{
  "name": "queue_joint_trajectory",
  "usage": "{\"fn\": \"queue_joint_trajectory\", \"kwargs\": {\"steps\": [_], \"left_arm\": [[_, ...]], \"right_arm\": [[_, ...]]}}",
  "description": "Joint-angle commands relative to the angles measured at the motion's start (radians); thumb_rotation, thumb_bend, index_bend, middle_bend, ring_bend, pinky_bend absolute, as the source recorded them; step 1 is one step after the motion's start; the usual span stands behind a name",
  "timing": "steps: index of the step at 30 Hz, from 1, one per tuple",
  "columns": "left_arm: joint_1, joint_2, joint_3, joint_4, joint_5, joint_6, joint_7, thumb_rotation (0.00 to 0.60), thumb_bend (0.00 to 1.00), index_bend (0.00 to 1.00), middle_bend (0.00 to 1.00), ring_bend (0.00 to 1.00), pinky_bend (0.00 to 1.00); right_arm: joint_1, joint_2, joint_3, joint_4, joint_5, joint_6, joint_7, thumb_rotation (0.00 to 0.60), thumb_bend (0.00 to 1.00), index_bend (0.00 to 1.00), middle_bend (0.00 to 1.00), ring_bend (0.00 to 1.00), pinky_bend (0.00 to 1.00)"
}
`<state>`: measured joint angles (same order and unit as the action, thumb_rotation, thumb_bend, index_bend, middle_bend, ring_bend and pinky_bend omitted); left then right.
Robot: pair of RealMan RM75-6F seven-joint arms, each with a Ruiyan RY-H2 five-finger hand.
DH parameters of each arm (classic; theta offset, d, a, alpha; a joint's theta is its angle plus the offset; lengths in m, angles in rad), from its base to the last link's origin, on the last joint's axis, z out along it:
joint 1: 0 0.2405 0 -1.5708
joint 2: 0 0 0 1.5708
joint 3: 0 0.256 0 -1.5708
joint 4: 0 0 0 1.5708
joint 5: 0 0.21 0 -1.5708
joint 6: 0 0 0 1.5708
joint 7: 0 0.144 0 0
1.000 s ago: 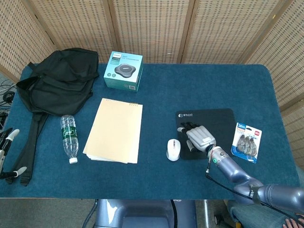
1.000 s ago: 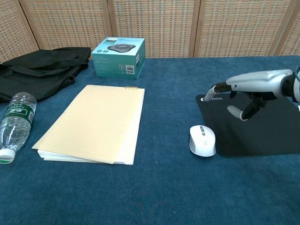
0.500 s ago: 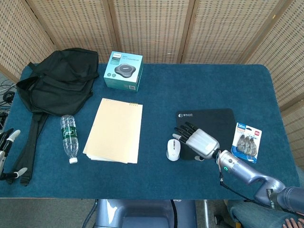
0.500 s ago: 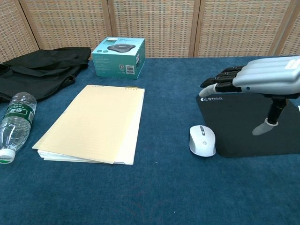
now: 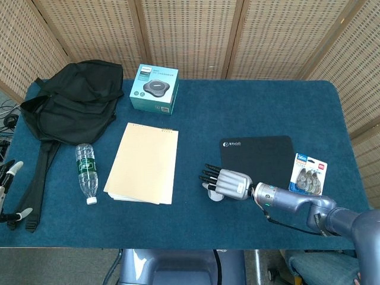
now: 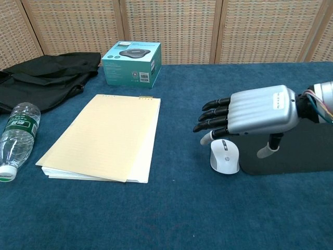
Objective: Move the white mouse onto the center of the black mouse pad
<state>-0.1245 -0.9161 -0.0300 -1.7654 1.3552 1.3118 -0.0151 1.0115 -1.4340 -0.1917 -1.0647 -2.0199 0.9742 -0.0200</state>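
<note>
The white mouse point(image 6: 225, 156) lies on the blue cloth, touching the left edge of the black mouse pad point(image 6: 307, 151). In the head view the mouse point(image 5: 215, 196) is mostly hidden under my right hand point(image 5: 228, 183), and the pad point(image 5: 256, 154) lies just behind it. My right hand point(image 6: 255, 112) hovers palm-down over the mouse with fingers straight and spread, pointing left. Its thumb point(image 6: 268, 150) hangs down just right of the mouse. It holds nothing. My left hand point(image 5: 10, 178) shows at the far left edge, off the table, with white-tipped fingers apart.
A tan notepad point(image 5: 143, 163) lies left of the mouse. A water bottle point(image 5: 86, 172) lies further left, with a black bag point(image 5: 71, 101) behind it. A teal box point(image 5: 154, 89) stands at the back. A blister pack point(image 5: 309, 177) lies right of the pad.
My right hand has swung left from above the pad to above the mouse, turning its fingers to point left. The mouse has stayed where it was.
</note>
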Motion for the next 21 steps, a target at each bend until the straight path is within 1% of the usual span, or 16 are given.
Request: {"fn": "queue_joint_trajectory", "kwargs": {"steps": [1,6,11,14,15,17,20,21], "left_arm": [[-0.007,-0.001,-0.003,0.006,-0.011,-0.014,-0.005,0.600,0.01,0.00,0.00,0.00,0.00],[-0.016,-0.004,-0.007,0.014,-0.029,-0.034,-0.005,0.600,0.01,0.00,0.00,0.00,0.00],[-0.023,-0.010,-0.010,0.018,-0.044,-0.047,0.003,0.600,0.01,0.00,0.00,0.00,0.00],[-0.027,-0.013,-0.012,0.019,-0.053,-0.055,0.010,0.600,0.01,0.00,0.00,0.00,0.00],[-0.029,-0.015,-0.012,0.020,-0.055,-0.057,0.014,0.600,0.01,0.00,0.00,0.00,0.00],[-0.031,-0.017,-0.012,0.019,-0.057,-0.060,0.018,0.600,0.01,0.00,0.00,0.00,0.00],[-0.033,-0.017,-0.010,0.018,-0.057,-0.065,0.020,0.600,0.01,0.00,0.00,0.00,0.00],[-0.033,-0.017,-0.010,0.017,-0.056,-0.066,0.019,0.600,0.01,0.00,0.00,0.00,0.00]], "right_arm": [[0.032,-0.075,-0.048,0.113,-0.059,0.041,0.080,0.600,0.23,0.15,0.06,0.00,0.02],[0.037,-0.119,-0.073,0.209,-0.080,0.083,0.130,0.600,0.25,0.15,0.06,0.00,0.02],[0.036,-0.145,-0.098,0.269,-0.091,0.105,0.166,0.600,0.28,0.16,0.08,0.00,0.02],[0.033,-0.160,-0.115,0.304,-0.097,0.123,0.192,0.600,0.37,0.18,0.12,0.01,0.03],[0.032,-0.165,-0.121,0.316,-0.098,0.129,0.206,0.600,0.42,0.20,0.15,0.02,0.04],[0.031,-0.175,-0.136,0.340,-0.100,0.131,0.238,0.600,0.54,0.27,0.22,0.09,0.12],[0.027,-0.190,-0.151,0.373,-0.105,0.149,0.265,0.600,0.71,0.47,0.38,0.26,0.28],[0.024,-0.194,-0.154,0.382,-0.106,0.158,0.272,0.600,0.74,0.51,0.41,0.29,0.31]]}}
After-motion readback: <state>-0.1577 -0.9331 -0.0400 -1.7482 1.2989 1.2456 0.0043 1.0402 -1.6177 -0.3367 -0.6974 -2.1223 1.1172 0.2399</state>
